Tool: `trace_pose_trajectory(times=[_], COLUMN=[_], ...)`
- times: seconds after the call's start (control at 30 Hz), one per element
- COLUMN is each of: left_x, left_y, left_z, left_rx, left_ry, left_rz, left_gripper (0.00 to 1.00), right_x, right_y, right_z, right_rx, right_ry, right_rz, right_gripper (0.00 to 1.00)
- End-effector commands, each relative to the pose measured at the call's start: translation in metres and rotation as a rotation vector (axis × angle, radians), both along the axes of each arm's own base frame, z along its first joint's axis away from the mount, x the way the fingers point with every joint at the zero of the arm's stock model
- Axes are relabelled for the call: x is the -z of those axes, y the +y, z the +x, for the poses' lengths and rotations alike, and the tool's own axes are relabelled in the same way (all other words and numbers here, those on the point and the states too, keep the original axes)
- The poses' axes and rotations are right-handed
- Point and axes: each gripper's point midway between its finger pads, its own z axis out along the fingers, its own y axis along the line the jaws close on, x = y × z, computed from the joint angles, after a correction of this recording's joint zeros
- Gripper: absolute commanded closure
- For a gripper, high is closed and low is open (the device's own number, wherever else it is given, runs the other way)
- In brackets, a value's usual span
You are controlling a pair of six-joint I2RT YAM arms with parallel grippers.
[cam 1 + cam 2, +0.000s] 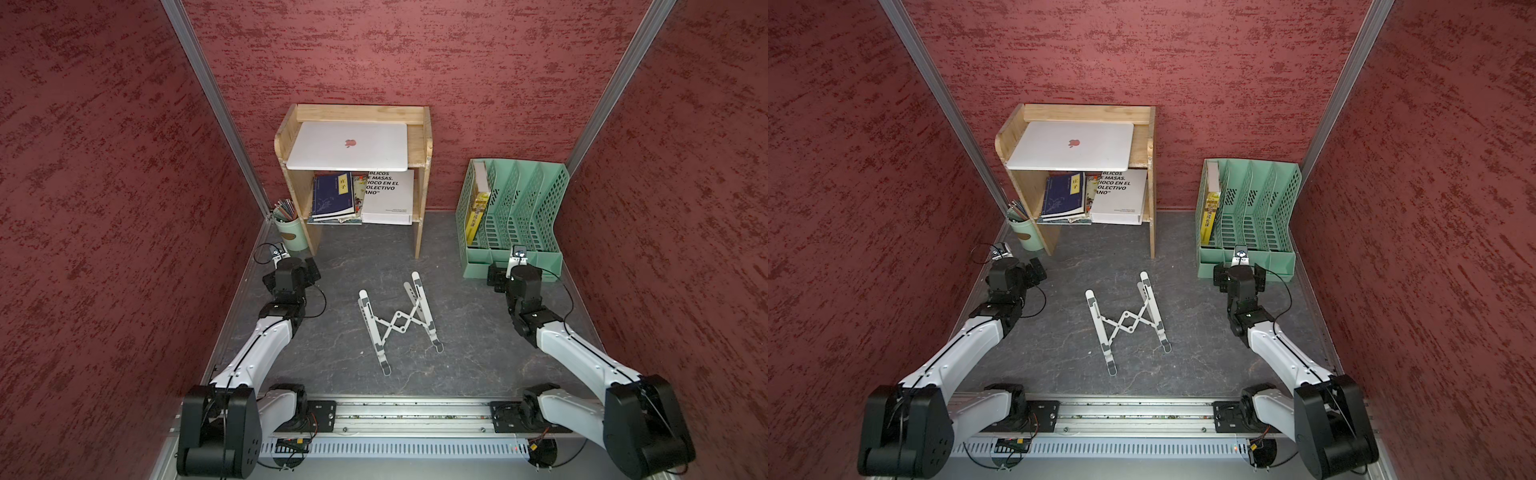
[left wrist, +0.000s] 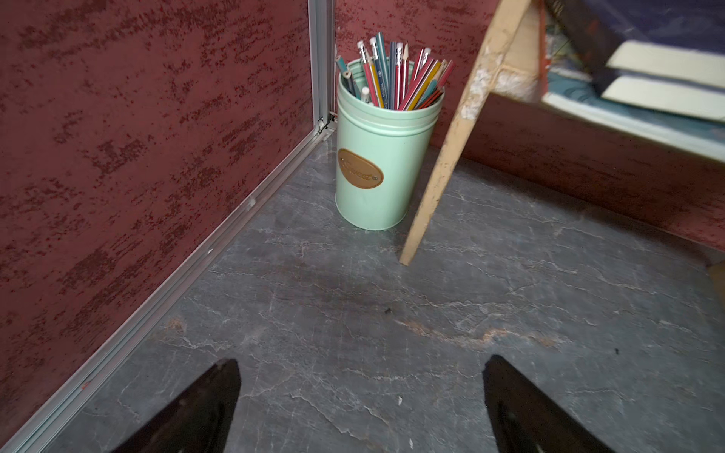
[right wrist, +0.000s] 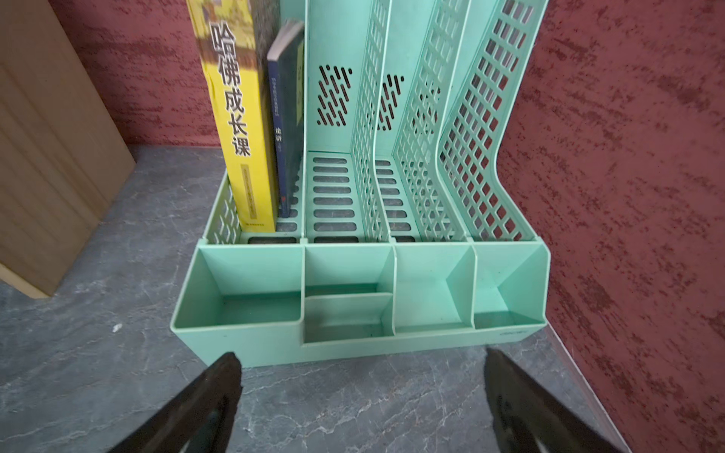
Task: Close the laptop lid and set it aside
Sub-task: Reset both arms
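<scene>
The slim silver-white laptop [image 1: 324, 160] lies flat on top of the wooden shelf [image 1: 417, 137] at the back wall, set towards its left side. The laptop lid [image 1: 374, 137] is shut and faces up, with a reddish apple logo at its centre.

A dark grey, marble-patterned tabletop [image 1: 457, 299] stretches ahead of me, enclosed by red walls. Near its middle a white scissor-fold stand [image 1: 397, 324] lies flat and spread open. Against the far wall stands a wooden shelf unit [image 1: 419, 139]; a closed laptop [image 1: 347, 145] lies flat on its top board, logo up, and its lower board holds a stack topped by a blue book [image 1: 332, 195], just beside a white book [image 1: 388, 201] with black lettering. In my far left corner, a mint pencil cup [image 2: 382, 157] stands beside the shelf's leg. At my far right sits a mint file organizer [image 3: 243, 337], with a yellow book [image 3: 235, 117] upright in its leftmost slot.
</scene>
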Motion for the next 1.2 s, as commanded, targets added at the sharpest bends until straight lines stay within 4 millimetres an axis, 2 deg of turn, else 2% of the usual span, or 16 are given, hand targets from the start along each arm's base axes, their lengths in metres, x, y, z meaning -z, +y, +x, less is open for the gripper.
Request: trace_pose_trajectory(times=[0.0,0.17,0.23,0.33,0.37,0.5,0.63,0.93,1.03,1.1,1.17], left_x=[-0.003,0.003,0.012,0.028,0.026,0.035,0.048,0.049,0.048,0.048,0.048], left_y=[-0.003,-0.017,-0.018,-0.018,-0.018,-0.027,-0.030,-0.029,-0.029,-0.028,-0.029], left_z=[0.017,0.037,0.036,0.020,0.018,0.024,0.031,0.035,0.035,0.035,0.035], left_rx=[0.037,0.152,0.177,0.173,0.173,0.240,0.259,0.274,0.273,0.273,0.274], left_ry=[-0.095,-0.132,-0.128,-0.199,-0.234,-0.224,-0.195,-0.181,-0.183,-0.183,-0.185], left_rz=[0.024,0.103,0.095,0.092,0.091,0.087,0.084,0.066,0.067,0.067,0.066], left_gripper=[0.00,0.00,0.00,0.00,0.00,0.00,0.00,0.00,0.00,0.00,0.00], right_x=[-0.012,0.000,0.004,0.012,0.014,0.027,0.030,0.039,0.046,0.044,0.046], right_y=[-0.006,-0.007,-0.006,-0.004,-0.002,0.005,0.006,-0.001,-0.003,-0.003,-0.004], right_z=[0.007,0.011,0.014,0.019,0.020,0.024,0.029,0.047,0.044,0.040,0.041], right_rx=[0.013,-0.015,-0.036,-0.070,-0.084,-0.130,-0.142,-0.154,-0.171,-0.181,-0.170], right_ry=[-0.123,-0.172,-0.190,-0.205,-0.212,-0.198,-0.168,-0.076,-0.069,-0.132,-0.121], right_rz=[-0.005,0.013,0.029,0.041,0.045,0.040,0.053,0.117,0.149,0.138,0.141], right_gripper=[0.02,0.02,0.02,0.02,0.02,0.02,0.02,0.02,0.02,0.02,0.02])
